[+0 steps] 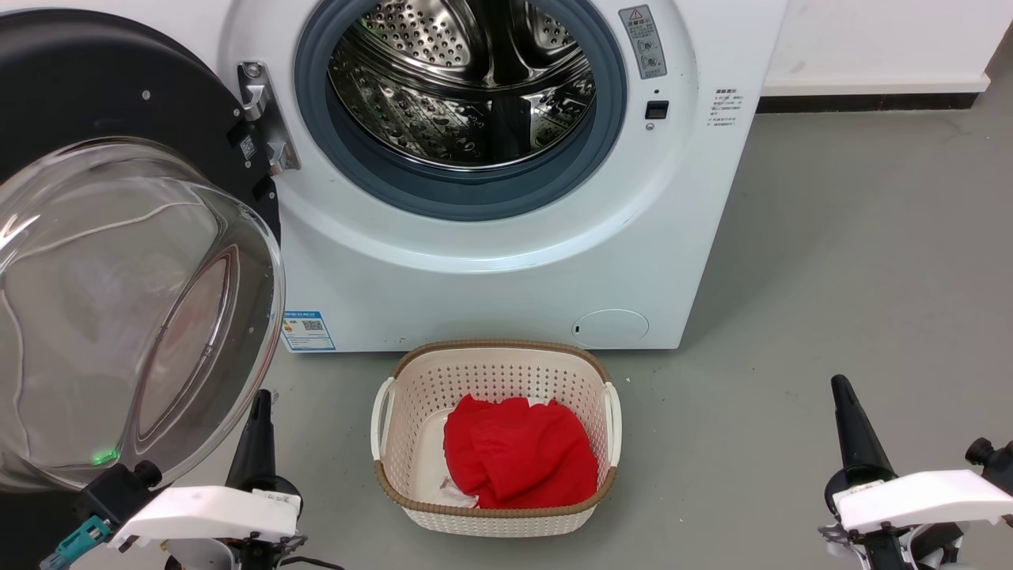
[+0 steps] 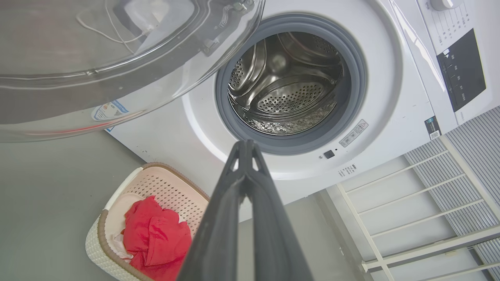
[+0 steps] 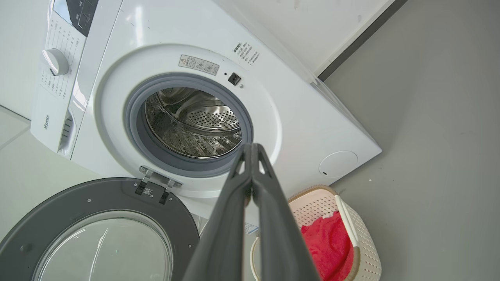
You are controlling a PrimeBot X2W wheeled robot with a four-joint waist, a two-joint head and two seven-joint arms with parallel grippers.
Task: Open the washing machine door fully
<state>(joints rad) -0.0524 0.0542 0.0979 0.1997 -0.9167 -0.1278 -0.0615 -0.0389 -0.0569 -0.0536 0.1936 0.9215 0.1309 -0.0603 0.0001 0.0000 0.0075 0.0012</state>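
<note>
The washing machine door [image 1: 119, 261] hangs swung out to the left of the white washing machine [image 1: 506, 269], its black ring and clear glass bowl turned toward me; its metal hinge [image 1: 265, 119] sits at the drum's left edge. The same door [image 3: 97, 234] lies wide open in the right wrist view, and its glass bowl [image 2: 109, 58] fills the top left of the left wrist view. The steel drum opening [image 1: 467, 87] stands uncovered. My left gripper [image 1: 259, 412] is shut and holds nothing, low beside the glass bowl. My right gripper [image 1: 840, 392] is shut, far to the right, apart from the machine.
A cream perforated laundry basket [image 1: 495, 356] with a red cloth [image 1: 518, 451] stands on the grey floor just in front of the machine, between my two arms. A small round white flap [image 1: 609, 327] is low on the machine front. A white rack [image 2: 410, 203] stands beside the machine.
</note>
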